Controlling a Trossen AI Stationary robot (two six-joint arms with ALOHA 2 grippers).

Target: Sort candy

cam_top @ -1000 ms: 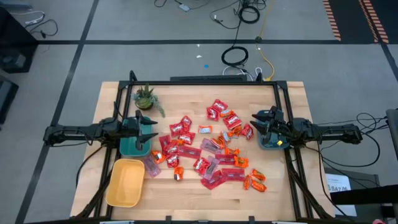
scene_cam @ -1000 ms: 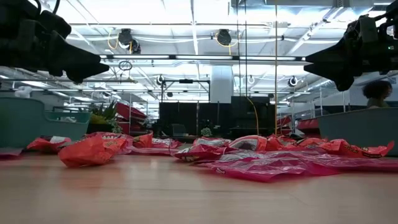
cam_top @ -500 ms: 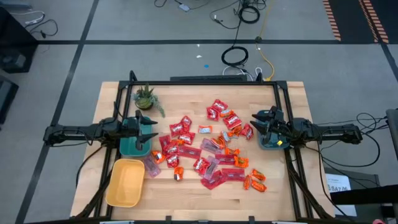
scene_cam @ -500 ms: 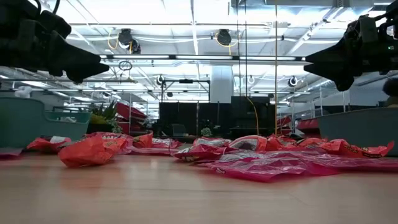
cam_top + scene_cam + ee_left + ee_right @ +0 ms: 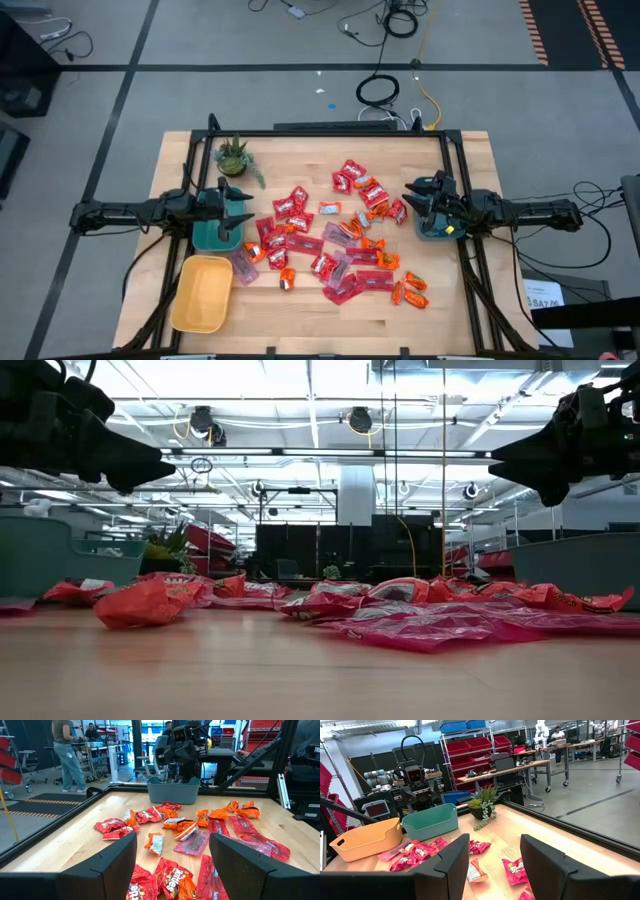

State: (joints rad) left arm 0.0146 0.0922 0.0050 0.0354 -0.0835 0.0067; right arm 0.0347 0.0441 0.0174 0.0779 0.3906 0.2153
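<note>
The candy [image 5: 335, 240], red squarish packets, longer pinkish-red flat packets and small orange pieces, lies loose on the middle of the wooden table [image 5: 300, 325]; it also shows in the left wrist view [image 5: 190, 827] and the low view [image 5: 150, 600]. My left gripper [image 5: 243, 205] hovers level and open above the left teal bin [image 5: 212, 236], pointing at the pile, with nothing between its fingers [image 5: 172, 852]. My right gripper [image 5: 408, 196] hovers level and open above the right teal bin [image 5: 436, 228], also holding nothing [image 5: 495, 847].
A yellow bin [image 5: 201, 292] stands at the near left, beside the left teal bin [image 5: 430, 822]. A small potted plant [image 5: 236, 156] sits at the far left. A black frame [image 5: 330, 131] runs around the table. People stand in the room beyond [image 5: 67, 750].
Both arms and the candy have kept still. A person at the right of the low view, in the room behind the table, has passed out of sight.
</note>
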